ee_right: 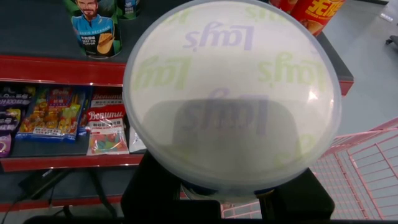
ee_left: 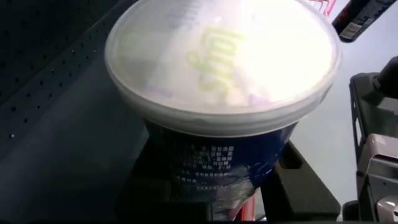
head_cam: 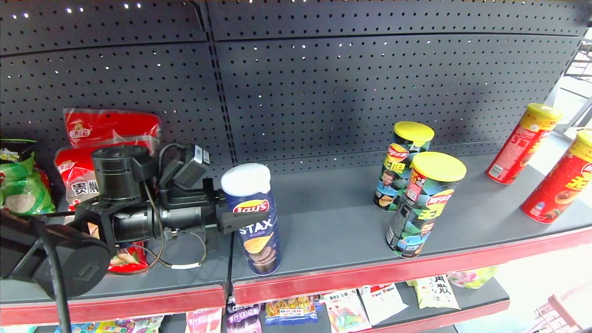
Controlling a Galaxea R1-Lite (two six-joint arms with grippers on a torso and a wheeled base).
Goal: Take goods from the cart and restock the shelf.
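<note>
left gripper (head_cam: 243, 218) clamped on the blue can (head_cam: 255, 231), upright on the shelf (head_cam: 333, 222) near its front lip — confirm the base sits flat, then open and back straight out; right gripper (ee_right: 227, 196) grips a second can (ee_right: 231, 99) near the cart (ee_right: 367, 168)

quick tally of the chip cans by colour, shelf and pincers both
blue can, in the left pincer: 1
green cans, yellow lids: 2
red cans, yellow lids: 2
clear-lidded can in the right pincer, colour hidden: 1
total: 6
</note>
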